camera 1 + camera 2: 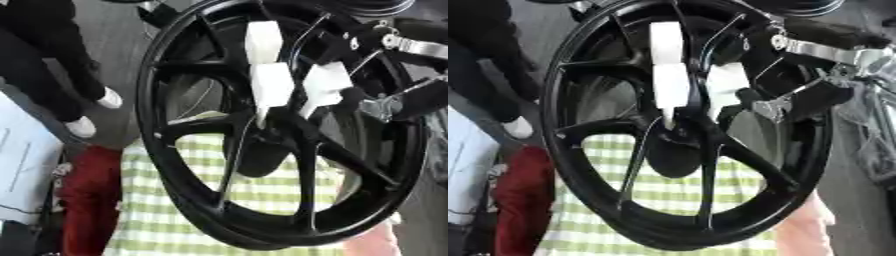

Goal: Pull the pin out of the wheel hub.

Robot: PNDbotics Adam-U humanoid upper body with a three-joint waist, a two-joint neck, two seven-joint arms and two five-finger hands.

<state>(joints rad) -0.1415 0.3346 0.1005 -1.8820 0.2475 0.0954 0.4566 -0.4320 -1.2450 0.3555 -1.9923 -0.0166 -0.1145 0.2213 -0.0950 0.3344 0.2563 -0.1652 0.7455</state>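
A large black spoked wheel stands tilted and fills both views. Its dark hub sits at the centre. My right hand, black and silver, reaches in from the upper right on a black and silver arm and is to the right of the hub. A thin pale line down along a spoke toward the lower rim is a shine on its edge. The pin itself does not show clearly. My left hand is in neither view.
A green and white checked cloth lies under the wheel. A red bundle and a white sheet are at the left, something pink at the lower right. A person's dark legs and white shoes stand at the upper left.
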